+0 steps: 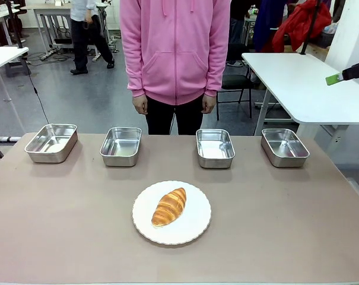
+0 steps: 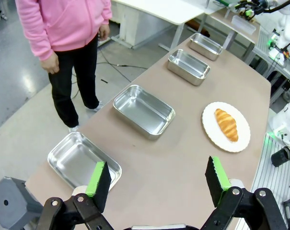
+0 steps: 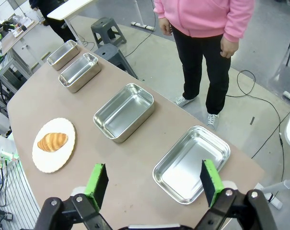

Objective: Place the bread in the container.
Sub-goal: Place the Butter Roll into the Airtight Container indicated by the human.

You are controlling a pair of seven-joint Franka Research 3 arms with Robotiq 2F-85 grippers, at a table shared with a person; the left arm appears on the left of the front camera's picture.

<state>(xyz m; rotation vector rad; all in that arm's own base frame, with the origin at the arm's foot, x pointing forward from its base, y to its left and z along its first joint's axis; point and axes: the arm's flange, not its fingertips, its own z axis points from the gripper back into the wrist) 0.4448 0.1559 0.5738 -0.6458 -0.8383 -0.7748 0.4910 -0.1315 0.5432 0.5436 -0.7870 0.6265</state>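
The bread [image 1: 169,206] lies on a white plate [image 1: 194,230] at the middle of the worktop [image 1: 60,225], on our side of a row of containers [image 1: 120,161], all empty. The left end effector [image 2: 157,177] hovers well above the worktop with its fingers wide apart and nothing between them, and so does the right end effector [image 3: 153,181]. To pick well, we judge that we should come down over the bread's middle, span its narrow width and close gently, since the crust may crush or the plate slide. Which of the containers is meant we cannot tell. We count one bread, one plate, four containers, two end effectors and one person [image 1: 175,53] at the worktop.
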